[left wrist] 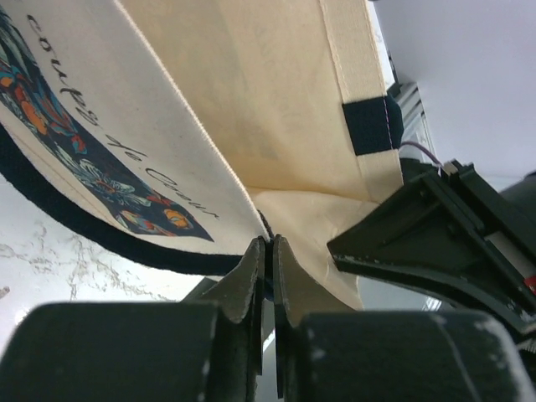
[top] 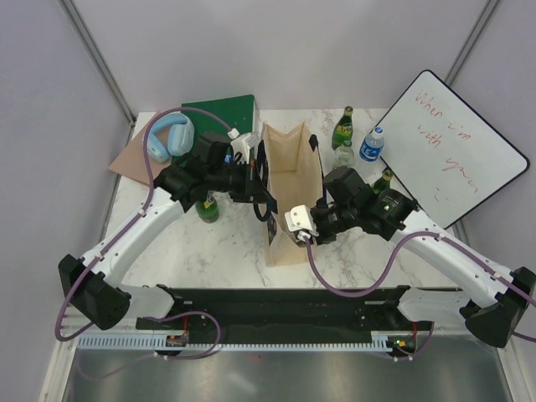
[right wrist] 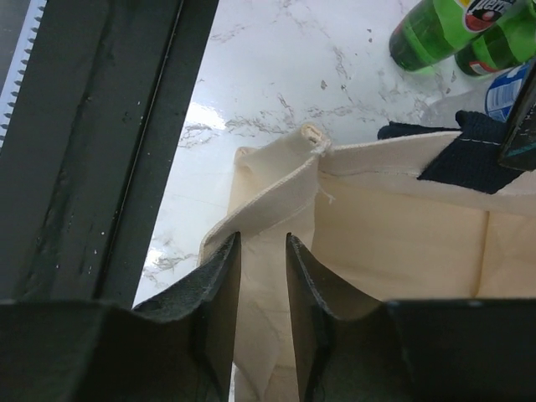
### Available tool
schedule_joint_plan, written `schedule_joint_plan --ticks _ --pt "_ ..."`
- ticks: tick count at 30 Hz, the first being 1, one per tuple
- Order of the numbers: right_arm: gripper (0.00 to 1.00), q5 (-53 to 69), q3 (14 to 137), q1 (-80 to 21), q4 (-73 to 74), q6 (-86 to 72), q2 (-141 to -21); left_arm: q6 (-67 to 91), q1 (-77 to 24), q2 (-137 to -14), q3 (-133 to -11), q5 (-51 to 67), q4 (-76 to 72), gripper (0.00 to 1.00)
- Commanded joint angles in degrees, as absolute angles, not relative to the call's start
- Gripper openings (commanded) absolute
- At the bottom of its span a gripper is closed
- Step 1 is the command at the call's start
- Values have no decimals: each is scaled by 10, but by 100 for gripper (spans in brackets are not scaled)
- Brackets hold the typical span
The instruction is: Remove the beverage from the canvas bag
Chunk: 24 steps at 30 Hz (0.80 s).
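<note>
The cream canvas bag point(top: 289, 180) stands open in the middle of the table, its navy strap handles hanging at its sides. No beverage shows inside it in any view. My left gripper point(top: 261, 180) is shut on the bag's left rim, fingertips point(left wrist: 258, 251) pinched on the fabric beside the printed side point(left wrist: 100, 159). My right gripper point(top: 311, 228) is at the bag's near right corner. Its fingers point(right wrist: 224, 268) stand a narrow gap apart, astride the folded corner of the bag point(right wrist: 276, 167).
A green bottle point(top: 342, 127), a clear bottle point(top: 344, 154), a blue-labelled water bottle point(top: 372, 144) and another green bottle point(top: 383, 180) stand right of the bag. A green bottle point(top: 207, 208) stands by my left arm. Whiteboard point(top: 452, 146), blue headphones point(top: 170, 136), green book point(top: 222, 113).
</note>
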State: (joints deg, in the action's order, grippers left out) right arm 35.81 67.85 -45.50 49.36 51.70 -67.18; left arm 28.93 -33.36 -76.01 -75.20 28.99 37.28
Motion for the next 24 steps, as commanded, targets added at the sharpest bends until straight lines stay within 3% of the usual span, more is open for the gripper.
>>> schedule_joint_plan --ticks 1,13,19,24 --pt "38 384 658 -466 514 528 -665 248 -336 -728 -734 321 395 11" --pt "49 287 644 -450 404 470 -676 140 -337 -692 -682 303 399 20" --pt "50 318 663 -355 352 401 -694 92 -342 -686 -664 319 397 20" --pt "46 414 640 -346 382 469 -672 76 -345 -694 -664 319 396 20"
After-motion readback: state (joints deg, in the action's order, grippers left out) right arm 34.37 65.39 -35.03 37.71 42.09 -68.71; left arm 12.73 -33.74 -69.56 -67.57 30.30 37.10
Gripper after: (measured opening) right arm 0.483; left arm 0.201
